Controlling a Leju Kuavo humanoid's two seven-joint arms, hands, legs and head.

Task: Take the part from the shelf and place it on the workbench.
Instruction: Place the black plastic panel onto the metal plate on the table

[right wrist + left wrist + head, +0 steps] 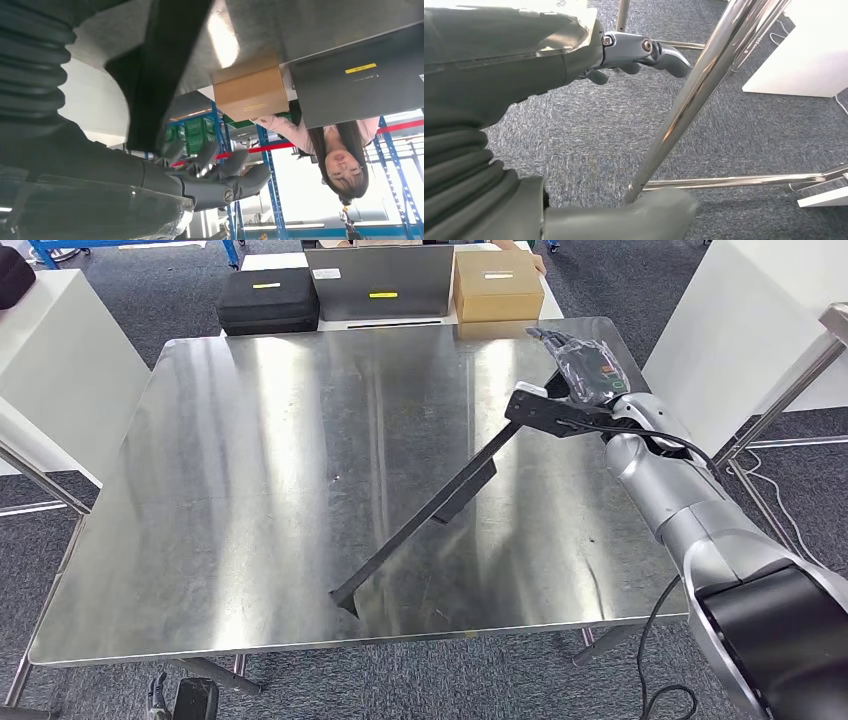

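I see a workshop or warehouse: steel workbench [250, 490], blue storage racks [267, 165] (green crates), grey carpet [574, 140], equipment cases [268, 300]

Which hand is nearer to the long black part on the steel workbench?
Right. The right hand holds the long black part at its far end above the workbench. The left hand hangs low over grey carpet beside a chrome table leg, away from the part.

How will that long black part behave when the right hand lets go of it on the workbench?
Probably stiff: the long black part stays straight, held at one end by the right hand. Its low end may slide on the smooth steel workbench.
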